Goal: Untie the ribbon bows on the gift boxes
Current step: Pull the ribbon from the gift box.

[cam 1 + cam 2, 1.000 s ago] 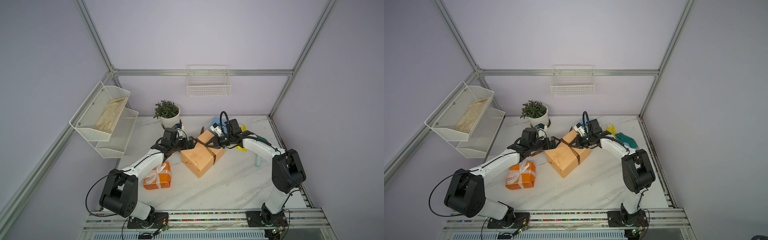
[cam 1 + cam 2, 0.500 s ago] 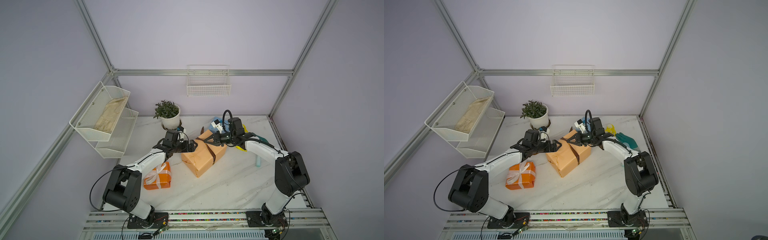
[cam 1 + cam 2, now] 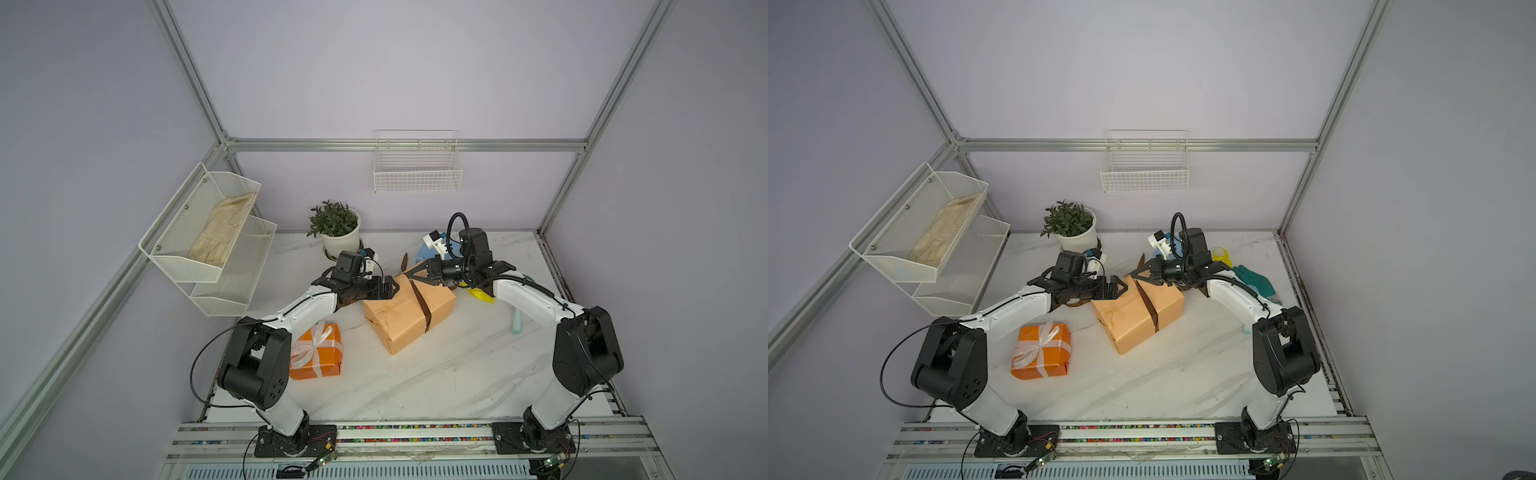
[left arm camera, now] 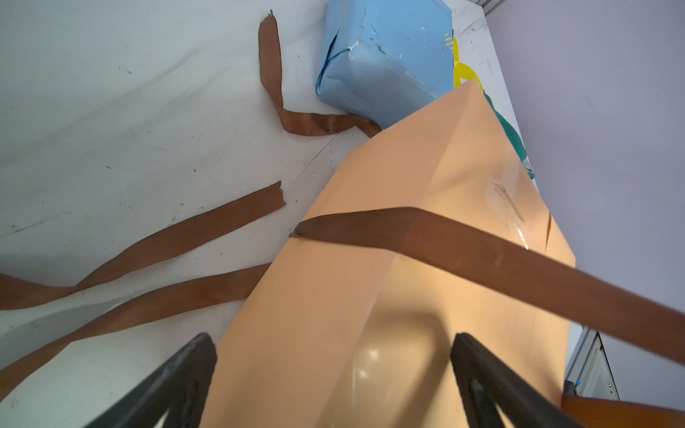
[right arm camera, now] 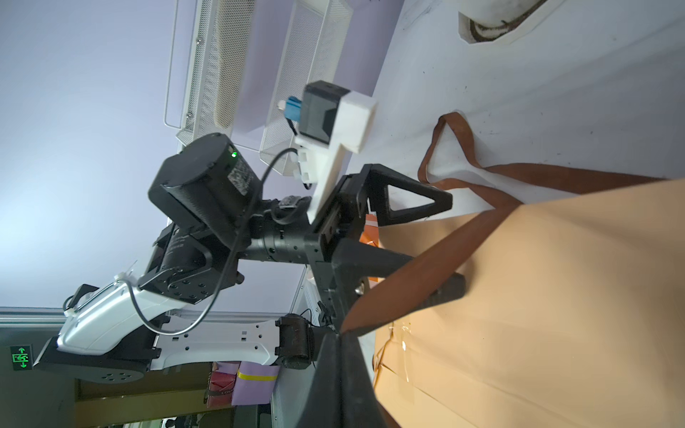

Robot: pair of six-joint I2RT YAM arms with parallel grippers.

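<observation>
In both top views three wrapped boxes sit on the table (image 3: 415,374). The large peach box (image 3: 395,320) is mid-table between the arms, the orange box (image 3: 330,365) lies near the left arm's base, and the light blue box (image 3: 422,251) is behind the right gripper (image 3: 411,272). The white ribbon (image 3: 1038,347) is tied in a bow on the orange box. Only a top view shows the teal glove (image 3: 1256,280) clearly, beside the loose yellow ribbon (image 3: 1221,254). The left wrist view shows the left gripper (image 4: 331,337) spread wide astride the peach box's end. There the dark brown ribbon (image 4: 482,255) crosses the box, undone, its tails flat on the table. The right wrist view shows the right gripper's fingertips (image 5: 339,344) closed, pinching a strand of that ribbon, pulled straight off the box. Three boxes, three ribbons, two grippers.
</observation>
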